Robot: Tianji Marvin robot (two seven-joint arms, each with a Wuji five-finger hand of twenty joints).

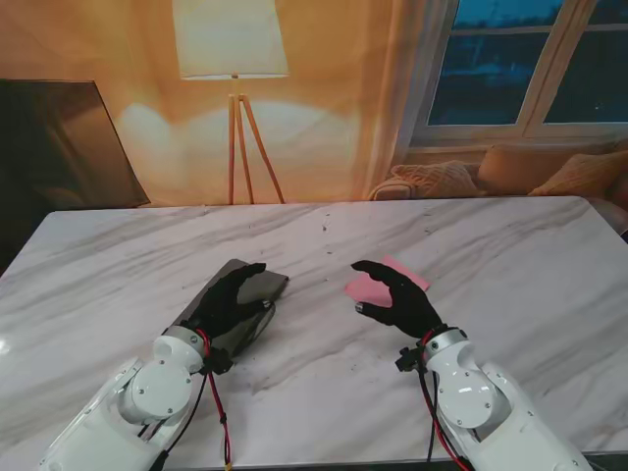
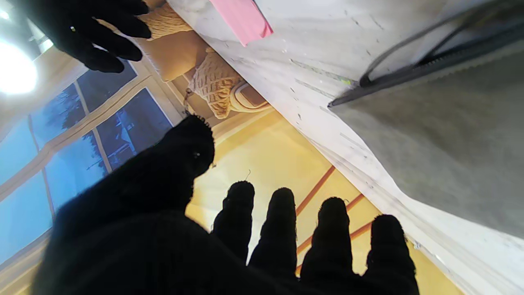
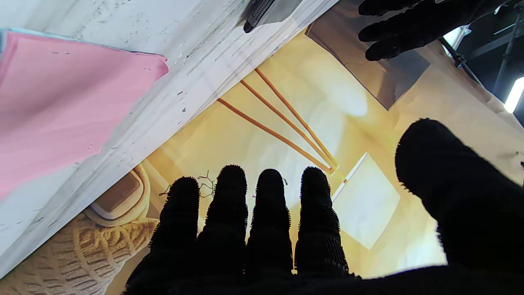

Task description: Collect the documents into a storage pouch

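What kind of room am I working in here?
Likely a home living room: a tripod floor lamp, a sofa with cushions under a window, and a marble table.

On the tabletop (image 1: 510,265) the storage pouch (image 1: 257,290) lies left of centre, and the document (image 1: 371,286) lies right of centre, well apart from it. The left robot hand (image 1: 228,297) is over the pouch, covering its nearer part, while the pouch's far end shows beyond the fingertips. The right robot hand (image 1: 397,297) is over the nearer edge of the document, whose far corner reaches out beyond it. Behind the tabletop's far edge a floor lamp (image 1: 234,69) stands left of centre, and cushions (image 1: 432,180) lie to the right, under a window (image 1: 535,59).
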